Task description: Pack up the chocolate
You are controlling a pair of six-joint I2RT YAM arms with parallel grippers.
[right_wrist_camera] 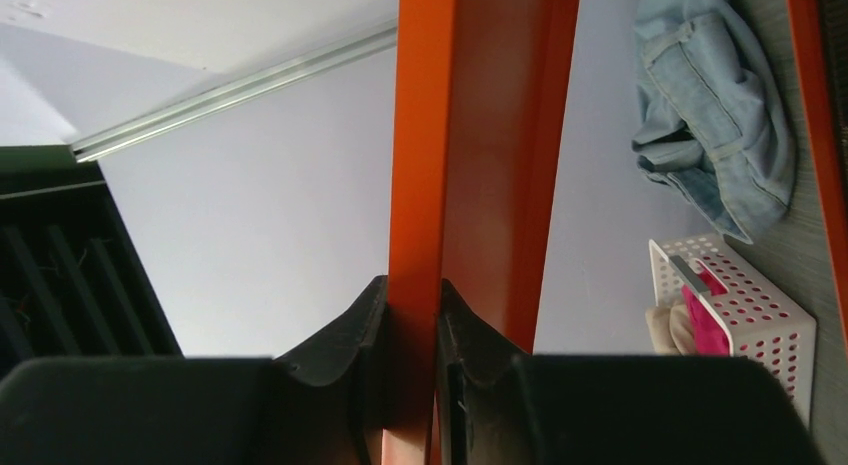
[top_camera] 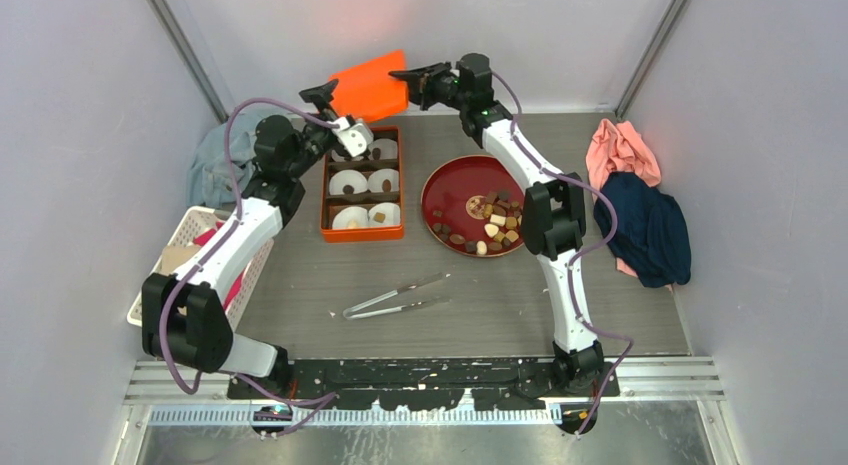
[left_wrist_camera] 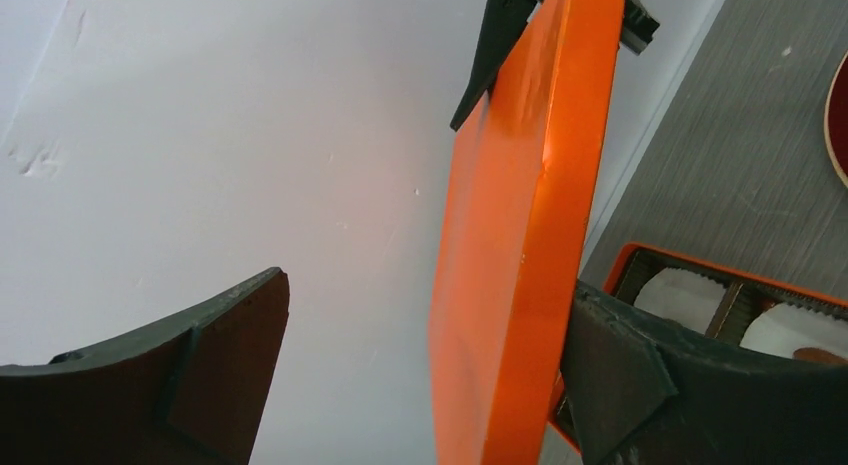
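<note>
The orange lid (top_camera: pixel 372 85) is held off the tabletop at the far side, just beyond the orange box (top_camera: pixel 362 232). It is pinched by its edge in the right gripper (top_camera: pixel 408 77), whose jaws are drawn narrow on the thin rim, as the right wrist view shows (right_wrist_camera: pixel 410 325). The left gripper (top_camera: pixel 338 113) is spread wide with the lid standing between its fingers; whether either finger touches the lid cannot be told.

Most of the chocolate (top_camera: pixel 495 225) lies on the red plate (top_camera: pixel 440 185), right of the box. A piece is seen in each of the white paper cups (top_camera: pixel 350 182) in view inside the box. Packing is therefore judged to be near its end, and the lid is probably being fitted rather than put aside.

Because the lid is gripped only at one edge, it could swing or slip. The grip should be kept firm and the lid carried slowly. The left gripper should be drawn back without the lid being knocked. The lid is best lined up with the box and lowered onto it, so that the cups are covered.
</note>
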